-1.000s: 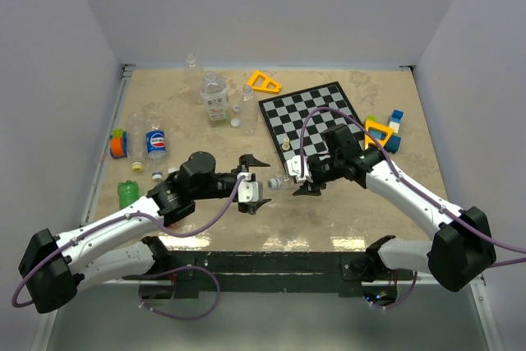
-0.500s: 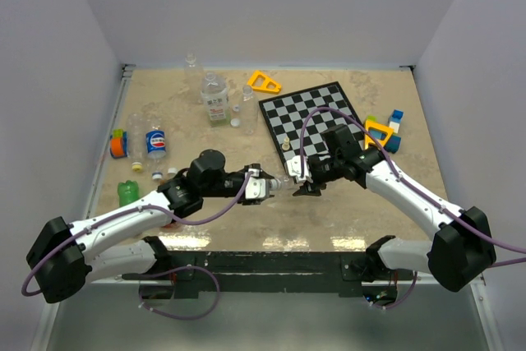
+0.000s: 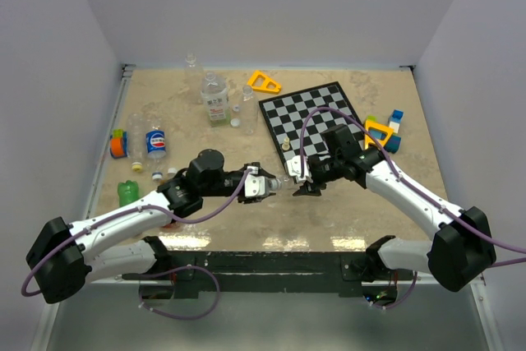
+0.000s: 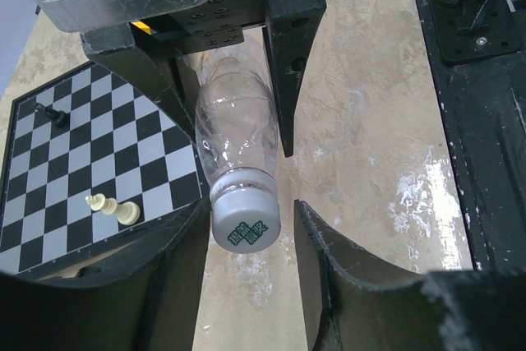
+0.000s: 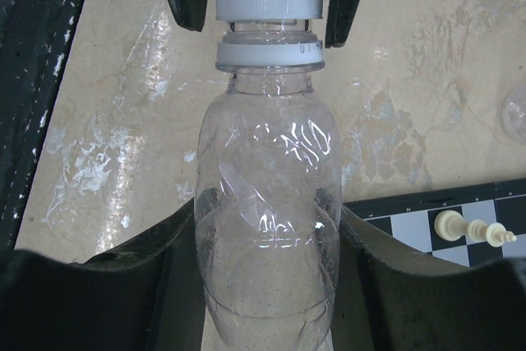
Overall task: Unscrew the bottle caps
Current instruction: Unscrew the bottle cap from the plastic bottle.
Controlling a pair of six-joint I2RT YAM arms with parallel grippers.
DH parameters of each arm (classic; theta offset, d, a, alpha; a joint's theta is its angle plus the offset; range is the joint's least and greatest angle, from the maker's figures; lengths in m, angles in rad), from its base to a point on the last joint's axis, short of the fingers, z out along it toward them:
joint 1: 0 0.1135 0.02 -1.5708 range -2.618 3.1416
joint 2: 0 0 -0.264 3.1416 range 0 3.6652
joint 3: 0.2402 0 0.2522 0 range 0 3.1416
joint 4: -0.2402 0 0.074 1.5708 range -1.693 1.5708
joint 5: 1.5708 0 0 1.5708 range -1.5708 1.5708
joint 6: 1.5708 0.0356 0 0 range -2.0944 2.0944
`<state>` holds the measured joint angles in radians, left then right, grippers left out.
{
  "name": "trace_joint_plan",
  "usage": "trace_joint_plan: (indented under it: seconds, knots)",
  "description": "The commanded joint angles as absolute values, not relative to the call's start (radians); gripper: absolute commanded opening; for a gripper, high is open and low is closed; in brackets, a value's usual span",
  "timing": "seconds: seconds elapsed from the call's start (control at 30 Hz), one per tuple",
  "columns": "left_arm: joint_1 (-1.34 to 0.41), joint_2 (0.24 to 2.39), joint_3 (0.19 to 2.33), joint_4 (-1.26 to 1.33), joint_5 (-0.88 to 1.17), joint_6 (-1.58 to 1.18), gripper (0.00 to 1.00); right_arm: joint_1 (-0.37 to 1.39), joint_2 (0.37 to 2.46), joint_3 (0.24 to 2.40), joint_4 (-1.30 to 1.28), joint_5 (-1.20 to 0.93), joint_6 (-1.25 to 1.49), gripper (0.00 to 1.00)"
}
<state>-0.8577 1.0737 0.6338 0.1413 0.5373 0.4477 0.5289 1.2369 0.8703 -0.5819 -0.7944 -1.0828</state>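
right end effector grasps clear bottle, its long axis toward left end effector, which straddles the cap, closing.

We see a beige table carrying a chessboard, scattered bottles, loose caps and coloured blocks.
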Motion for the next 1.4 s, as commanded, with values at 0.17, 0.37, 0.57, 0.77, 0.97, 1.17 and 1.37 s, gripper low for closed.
trace_joint_plan:
  seconds: [0.17, 0.37, 0.57, 0.77, 0.97, 1.17, 1.37]
  knots:
    - [-0.856, 1.068, 0.684, 0.178, 0.555, 0.391, 0.03, 0.528, 1.229, 0.881, -0.583, -0.796, -1.092, 0.15]
    - [-0.854, 1.077, 0.774, 0.045, 0.436, 0.058, 0.00, 0.528, 1.226, 0.879, -0.583, -0.793, -1.092, 0.15]
    - [-0.853, 1.094, 0.923, -0.221, 0.304, -0.605, 0.00, 0.528, 1.238, 0.882, -0.583, -0.796, -1.095, 0.15]
    - [-0.839, 1.112, 0.966, -0.307, 0.316, -0.941, 0.00, 0.529, 1.233, 0.879, -0.583, -0.793, -1.091, 0.15]
    - [-0.750, 1.094, 0.928, -0.253, 0.429, -1.095, 0.00, 0.528, 1.227, 0.879, -0.581, -0.792, -1.088, 0.15]
    - [-0.739, 1.094, 0.888, -0.190, 0.482, -1.187, 0.00, 0.529, 1.230, 0.879, -0.581, -0.792, -1.091, 0.15]
    - [-0.733, 1.091, 0.910, -0.235, 0.442, -1.155, 0.00, 0.529, 1.224, 0.877, -0.581, -0.790, -1.091, 0.15]
